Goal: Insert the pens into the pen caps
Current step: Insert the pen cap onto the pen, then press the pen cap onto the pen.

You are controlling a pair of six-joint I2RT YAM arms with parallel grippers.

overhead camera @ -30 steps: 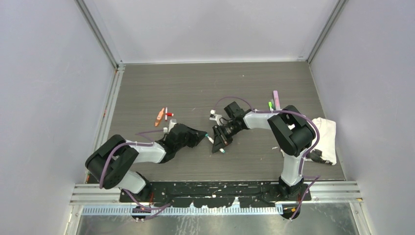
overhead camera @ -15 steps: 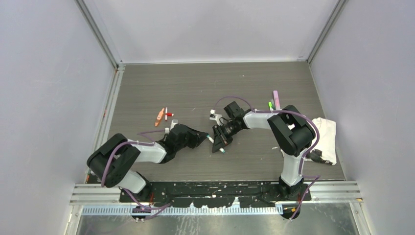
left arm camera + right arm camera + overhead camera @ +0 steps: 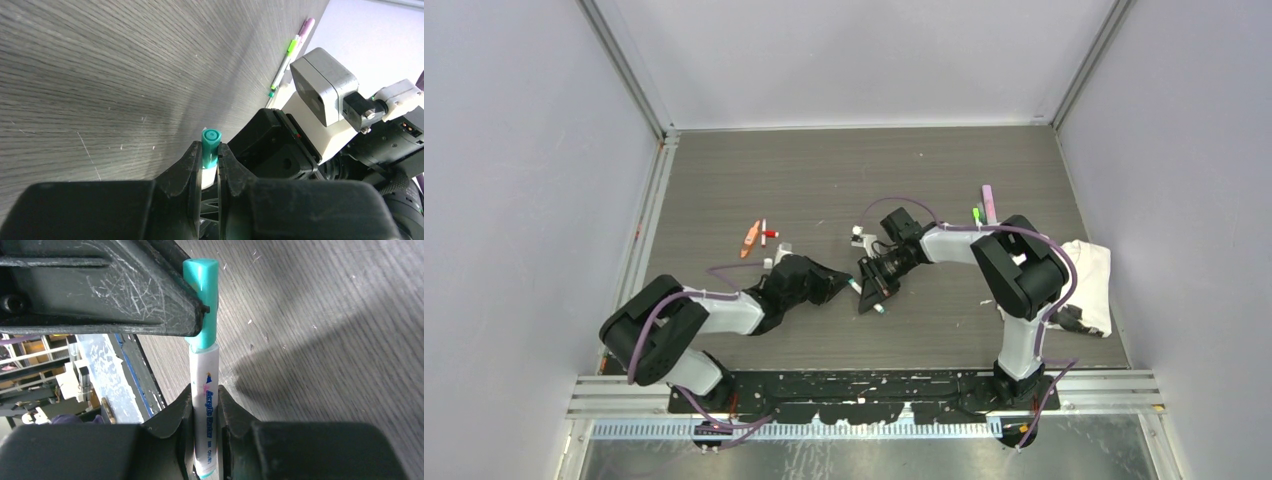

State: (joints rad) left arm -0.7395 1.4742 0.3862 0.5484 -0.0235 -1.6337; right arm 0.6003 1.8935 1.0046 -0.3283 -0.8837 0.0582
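At the middle of the table (image 3: 824,170), the pen cap (image 3: 210,145) in the left gripper (image 3: 210,159) meets the end of the marker pen (image 3: 205,375) in the right gripper (image 3: 205,401), just to its right. A pair of pens (image 3: 983,208) lies far right, a cloth (image 3: 1089,268) lies at the right edge, and a short pen (image 3: 764,231) lies beside a loose cap (image 3: 749,240) farther left.

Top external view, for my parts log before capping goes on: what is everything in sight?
teal cap: one, teal, on the white pen's end, pinched by the left gripper
white pen: one, white with print, mid-table, in the right gripper
orange piece: one, orange, left-centre
red-tipped pen: one, white and red, beside the orange piece
green pen: one, far right
pink pen: one, beside the green pen
white cloth: one, right edge
table: dark grey wood
left gripper: shut
right gripper: shut
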